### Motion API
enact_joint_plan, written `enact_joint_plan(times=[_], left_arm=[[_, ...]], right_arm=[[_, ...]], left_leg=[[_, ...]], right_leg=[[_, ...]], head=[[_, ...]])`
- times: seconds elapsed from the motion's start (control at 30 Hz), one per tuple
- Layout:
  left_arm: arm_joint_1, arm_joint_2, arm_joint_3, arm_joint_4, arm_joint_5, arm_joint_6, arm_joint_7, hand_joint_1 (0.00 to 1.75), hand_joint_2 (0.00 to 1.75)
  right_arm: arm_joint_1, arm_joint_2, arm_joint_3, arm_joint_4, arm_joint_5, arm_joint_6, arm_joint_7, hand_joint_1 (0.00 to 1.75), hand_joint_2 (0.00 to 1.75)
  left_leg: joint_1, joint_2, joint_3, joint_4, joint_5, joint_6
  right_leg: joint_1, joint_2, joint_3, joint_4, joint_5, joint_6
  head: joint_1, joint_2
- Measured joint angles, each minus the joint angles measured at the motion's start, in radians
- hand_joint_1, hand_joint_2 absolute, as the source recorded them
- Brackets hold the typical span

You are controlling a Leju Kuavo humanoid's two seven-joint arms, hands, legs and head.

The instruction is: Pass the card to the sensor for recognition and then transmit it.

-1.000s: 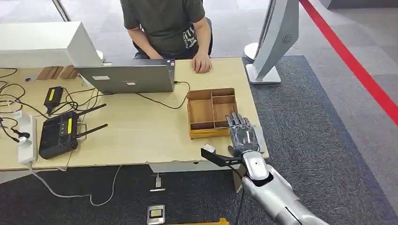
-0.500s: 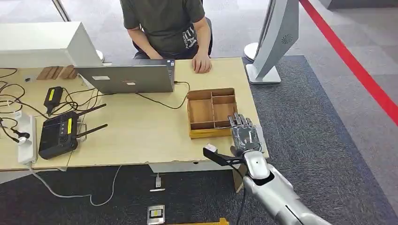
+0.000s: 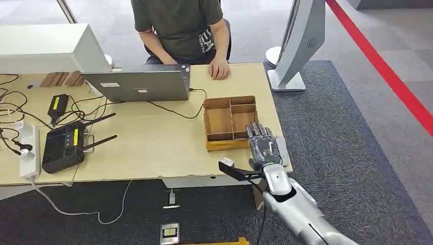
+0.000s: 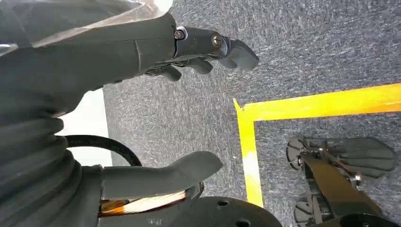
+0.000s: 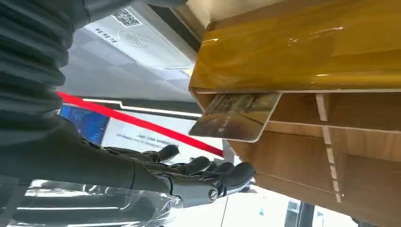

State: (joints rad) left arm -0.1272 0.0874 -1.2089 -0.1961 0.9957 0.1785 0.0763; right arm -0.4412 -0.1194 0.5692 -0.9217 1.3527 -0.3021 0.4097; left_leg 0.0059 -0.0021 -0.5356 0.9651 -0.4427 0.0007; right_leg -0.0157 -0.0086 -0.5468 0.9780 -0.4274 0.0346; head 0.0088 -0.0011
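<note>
A: Where do we see the card (image 5: 235, 116) against our fingers?

B: In the right wrist view it leans in the corner compartment of the wooden tray (image 3: 230, 121), tilted against the tray's wall. Our right hand (image 3: 264, 146) lies just beside that corner, and its dark fingertips (image 5: 236, 173) reach close to the card with a gap between them. We hold nothing; the fingers lie stretched and a little apart.

A: And from the head view?

B: The right hand rests flat at the tray's near right corner, over the table (image 3: 153, 148) edge. The card itself is too small for us to make out there.

A: What about our left hand (image 4: 142, 109)?

B: In the left wrist view it hangs over dark carpet, thumb and fingers well apart, nothing between them. A yellow floor line (image 4: 293, 106) runs beneath it.

A: What stands around the tray?

B: Beyond the tray, a person (image 3: 181, 25) sits at the table's far side, one hand (image 3: 220, 69) resting on the tabletop just past the tray. Left of the tray stands a laptop (image 3: 138, 84), its cable (image 3: 176, 109) curving toward the tray. Farther left of the tray lie a black router (image 3: 64, 145) with antennas, a tangle of wires and a white power strip (image 3: 29, 151). Right of the tray, off the table, stands a grey-white stand (image 3: 298, 43) on the carpet.

A: Anything in the way?

B: Nothing stands between our fingertips and the card.
</note>
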Motion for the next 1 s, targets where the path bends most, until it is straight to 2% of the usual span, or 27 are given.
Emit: enact_joint_plan(times=[1.0], left_arm=[[0.000,0.000,0.000,0.000,0.010,0.000,0.013,0.00,1.75]], right_arm=[[0.004,0.030,0.000,-0.040,0.020,0.050,-0.007,0.00,1.75]], left_leg=[[0.000,0.000,0.000,0.000,0.000,0.000]], right_leg=[[0.000,0.000,0.000,0.000,0.000,0.000]], head=[[0.000,0.000]])
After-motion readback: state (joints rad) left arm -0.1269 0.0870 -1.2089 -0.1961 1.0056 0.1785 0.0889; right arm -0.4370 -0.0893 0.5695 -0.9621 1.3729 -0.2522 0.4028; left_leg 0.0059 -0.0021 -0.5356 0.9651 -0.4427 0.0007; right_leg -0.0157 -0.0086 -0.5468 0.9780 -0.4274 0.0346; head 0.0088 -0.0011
